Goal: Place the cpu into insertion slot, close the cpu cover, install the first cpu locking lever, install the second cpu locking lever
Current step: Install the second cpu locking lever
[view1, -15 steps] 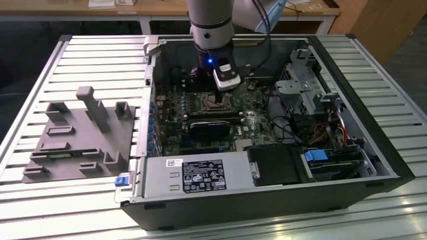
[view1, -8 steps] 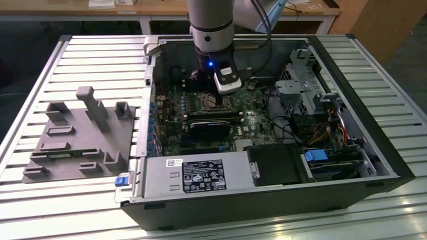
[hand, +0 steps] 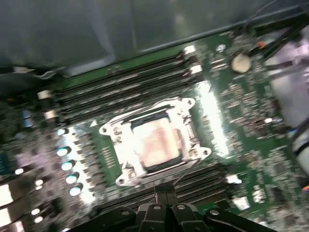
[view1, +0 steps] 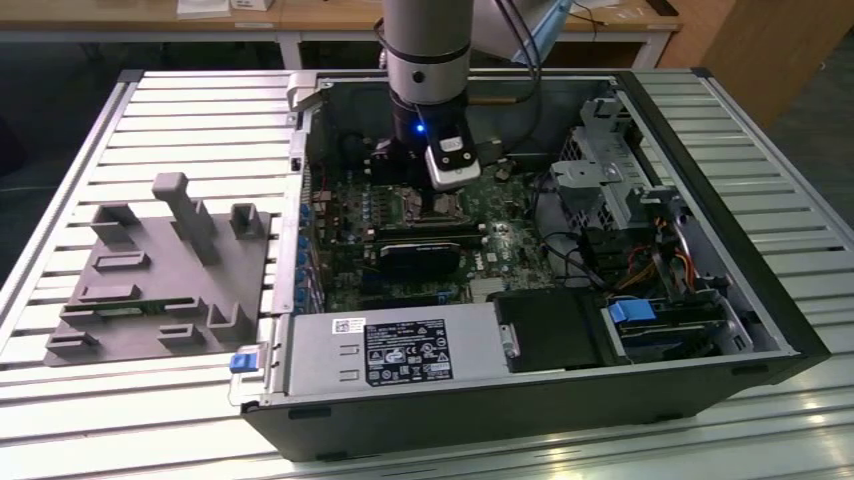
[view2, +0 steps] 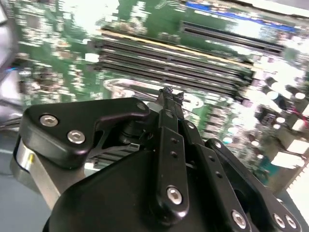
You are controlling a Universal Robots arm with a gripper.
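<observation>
Gripper above the CPU socket inside the open computer case

In the first wrist view the cpu (hand: 157, 142) lies flat in the insertion slot (hand: 113, 131) at the frame centre, with the silver cpu cover (hand: 190, 104) around it, apparently down. The gripper (hand: 165, 193), at the lower middle, has its fingers (hand: 161, 194) pressed together and holding nothing, their tip just beside the socket's near edge, probably so a narrow point can reach a locking lever.
</observation>
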